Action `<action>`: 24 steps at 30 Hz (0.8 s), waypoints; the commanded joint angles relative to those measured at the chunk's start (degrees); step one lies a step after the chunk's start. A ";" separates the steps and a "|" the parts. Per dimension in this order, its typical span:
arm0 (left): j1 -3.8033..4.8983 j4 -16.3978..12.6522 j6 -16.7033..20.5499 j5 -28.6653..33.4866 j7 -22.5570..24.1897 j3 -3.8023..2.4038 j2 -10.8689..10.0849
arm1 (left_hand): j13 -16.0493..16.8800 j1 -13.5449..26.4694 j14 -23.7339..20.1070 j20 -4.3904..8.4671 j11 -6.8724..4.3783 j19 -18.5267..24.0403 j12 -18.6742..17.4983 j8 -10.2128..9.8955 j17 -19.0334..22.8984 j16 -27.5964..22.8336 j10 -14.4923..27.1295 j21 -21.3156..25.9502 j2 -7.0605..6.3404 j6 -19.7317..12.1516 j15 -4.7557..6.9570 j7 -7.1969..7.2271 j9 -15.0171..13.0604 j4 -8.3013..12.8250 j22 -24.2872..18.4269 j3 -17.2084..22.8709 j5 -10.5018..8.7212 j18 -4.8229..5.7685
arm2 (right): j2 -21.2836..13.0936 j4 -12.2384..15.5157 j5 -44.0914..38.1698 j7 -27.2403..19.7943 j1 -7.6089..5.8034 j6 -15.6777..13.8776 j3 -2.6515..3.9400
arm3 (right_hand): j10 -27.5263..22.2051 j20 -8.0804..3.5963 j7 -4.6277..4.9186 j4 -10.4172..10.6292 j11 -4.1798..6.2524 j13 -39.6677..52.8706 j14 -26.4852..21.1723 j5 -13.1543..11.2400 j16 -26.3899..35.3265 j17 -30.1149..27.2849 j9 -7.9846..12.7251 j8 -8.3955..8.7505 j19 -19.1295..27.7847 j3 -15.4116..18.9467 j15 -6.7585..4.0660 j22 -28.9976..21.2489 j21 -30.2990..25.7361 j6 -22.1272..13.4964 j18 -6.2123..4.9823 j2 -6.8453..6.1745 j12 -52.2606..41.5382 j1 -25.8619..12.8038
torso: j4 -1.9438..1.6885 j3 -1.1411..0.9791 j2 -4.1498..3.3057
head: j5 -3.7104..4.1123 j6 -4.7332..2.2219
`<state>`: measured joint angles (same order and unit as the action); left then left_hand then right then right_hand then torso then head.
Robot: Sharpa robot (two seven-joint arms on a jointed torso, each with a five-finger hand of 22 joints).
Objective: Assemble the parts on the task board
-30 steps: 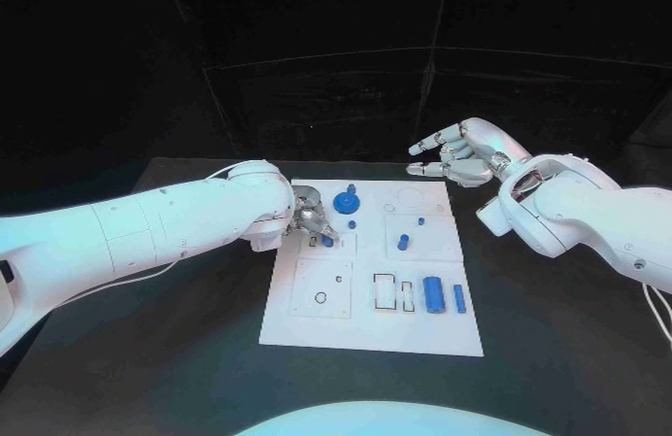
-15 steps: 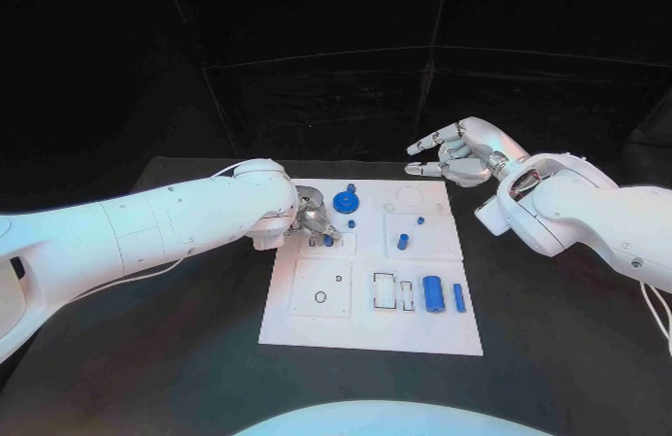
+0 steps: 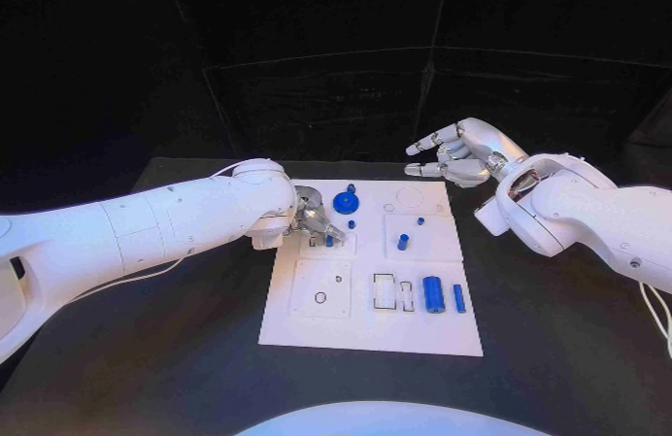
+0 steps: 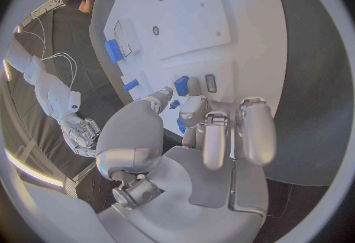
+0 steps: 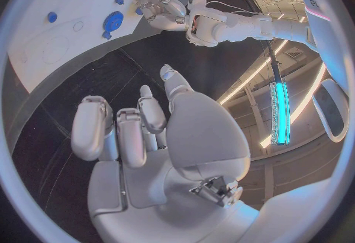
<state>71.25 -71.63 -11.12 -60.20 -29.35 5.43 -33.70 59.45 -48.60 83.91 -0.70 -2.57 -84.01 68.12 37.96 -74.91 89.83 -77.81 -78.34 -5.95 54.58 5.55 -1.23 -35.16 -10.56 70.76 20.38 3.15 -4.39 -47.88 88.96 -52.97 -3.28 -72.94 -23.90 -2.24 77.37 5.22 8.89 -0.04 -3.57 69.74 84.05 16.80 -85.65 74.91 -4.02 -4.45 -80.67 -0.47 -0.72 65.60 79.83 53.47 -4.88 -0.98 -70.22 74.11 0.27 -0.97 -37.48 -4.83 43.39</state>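
Fingers of the left hand (image 3: 314,219) curl down onto the upper left part of the task board (image 3: 373,334), their tips closed round a small blue part (image 4: 181,84) that stands on the board; whether that part is lifted or seated I cannot tell. Just beside this hand, toward the far edge, lies a round blue disc part (image 3: 346,202). Nearer the board's middle stand two small blue pegs (image 3: 402,242), and toward the near right a blue cylinder (image 3: 433,294) lies beside a slim blue bar (image 3: 458,298), well apart from the left hand.

The right hand (image 3: 455,156) hovers above the desk (image 3: 168,358) past the board's far right corner, fingers loosely spread and holding nothing, touching no part. Bare black desk borders the board on both sides and along its near edge.
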 commanded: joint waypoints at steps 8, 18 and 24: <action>0.03 -2.08 3.75 0.58 0.00 -1.06 -2.34 | -0.15 0.09 6.09 0.72 -0.48 -0.09 -0.26 -0.17 -15.09 0.17 -0.10 -0.24 0.00 0.32 0.74 0.34 -0.46 -3.52 0.37 -8.01 -0.47 0.55 | 0.00 -0.10 0.14 -0.20 -0.12 0.43 0.03 | -0.47 -0.06 -0.10 0.03 -0.07 -0.24 3.76 0.29 0.34 4.57 -0.01 -0.36 0.41 0.48 -0.11 -0.15 -0.41 0.41 0.22 0.22 0.39 0.07 | 0.01 0.01 0.01 | 0.21 -0.05; 0.10 -4.51 5.01 1.61 0.27 -4.49 -5.25 | -0.49 -3.68 6.09 0.74 -0.26 0.47 -0.50 -0.59 -15.09 0.17 0.50 0.95 1.08 -0.73 0.64 0.05 -0.78 -4.70 -1.21 -12.37 -0.45 0.24 | 0.36 -0.75 0.46 -0.40 -0.10 0.57 0.02 | -0.56 -0.06 -0.09 0.05 -0.07 -0.37 3.73 0.30 0.40 4.44 0.00 -0.35 0.40 0.50 -0.11 -0.11 -0.39 0.40 0.22 0.24 0.53 0.05 | -0.08 -0.03 -0.03 | 0.22 -0.02; 0.78 -3.34 4.03 2.37 0.26 -5.56 -6.05 | -1.40 -7.59 6.09 0.44 0.25 0.87 -1.15 -1.63 -15.09 0.17 1.31 1.82 2.35 -2.04 0.28 -0.55 -0.44 -3.71 -2.36 -13.42 -0.38 0.02 | 0.47 -0.99 0.53 -0.43 -0.09 0.69 0.01 | -0.62 -0.07 -0.09 0.08 -0.07 -0.44 3.71 0.33 0.44 4.38 0.01 -0.33 0.42 0.51 -0.11 -0.16 -0.42 0.37 0.22 0.28 0.61 0.02 | 0.00 0.00 -0.01 | 0.14 -0.03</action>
<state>71.84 -75.31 -7.10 -58.89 -29.33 -0.04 -39.75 58.09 -55.69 84.04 -0.31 -2.35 -83.55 67.19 36.45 -74.91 89.83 -76.76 -76.78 -3.49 52.91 5.83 -1.82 -35.67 -14.45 68.48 7.04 2.88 -4.40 -47.46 87.97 -52.78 -3.33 -72.92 -23.63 -2.26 77.16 5.22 8.89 0.08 -3.78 69.34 84.05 16.80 -85.46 74.90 -4.02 -4.44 -80.67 -0.34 -0.72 65.51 79.60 53.47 -4.88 -0.98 -69.88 74.11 0.19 -0.96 -37.47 -4.60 43.34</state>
